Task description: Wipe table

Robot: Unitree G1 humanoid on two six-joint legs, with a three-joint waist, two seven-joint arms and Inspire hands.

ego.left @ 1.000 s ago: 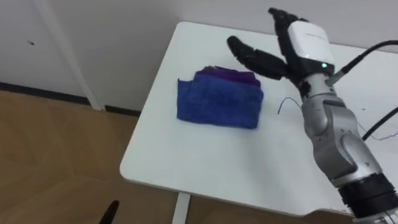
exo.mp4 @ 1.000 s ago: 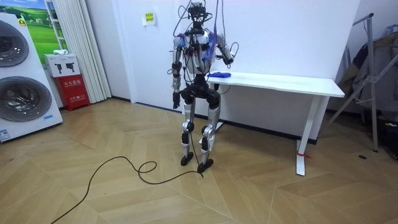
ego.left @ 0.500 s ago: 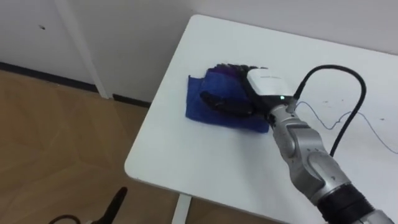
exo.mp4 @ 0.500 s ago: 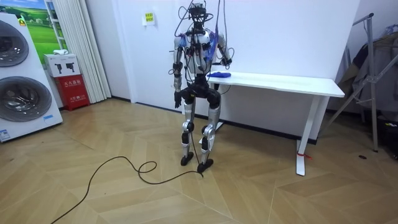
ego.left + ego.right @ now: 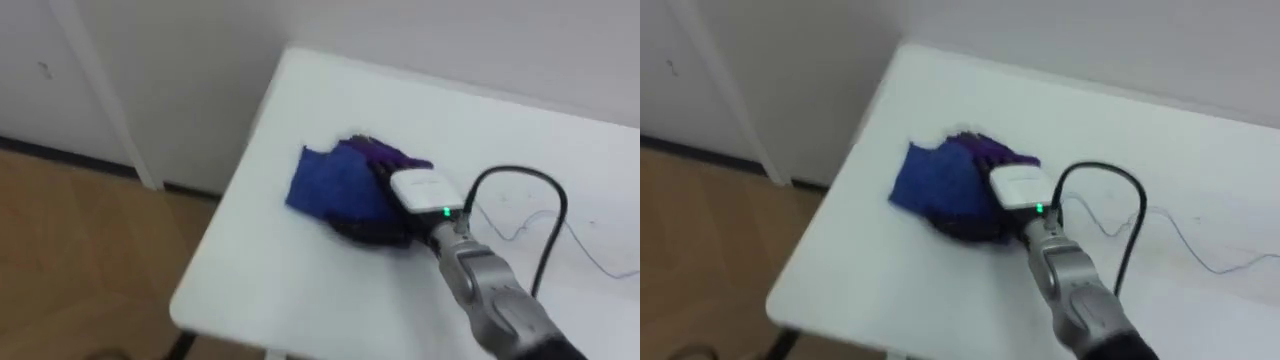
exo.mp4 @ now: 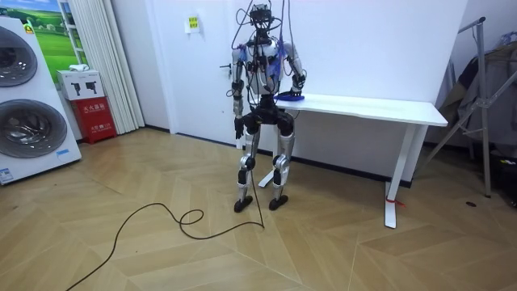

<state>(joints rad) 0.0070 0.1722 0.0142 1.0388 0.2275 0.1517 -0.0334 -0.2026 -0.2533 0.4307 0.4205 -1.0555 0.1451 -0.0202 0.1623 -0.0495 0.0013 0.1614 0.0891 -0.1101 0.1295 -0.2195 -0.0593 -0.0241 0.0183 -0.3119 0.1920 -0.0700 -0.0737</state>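
While the right hand (image 5: 420,191) presses one blue cloth (image 5: 322,186), its fingers' state is unclear.

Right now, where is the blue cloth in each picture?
Left eye view: the blue cloth lies near the middle, with the right hand on its right part.
Right eye view: the cloth lies left of the middle.
Room view: the cloth is a small blue patch on the table's end beside the robot.
Shared landmark: the white table, near its corner.
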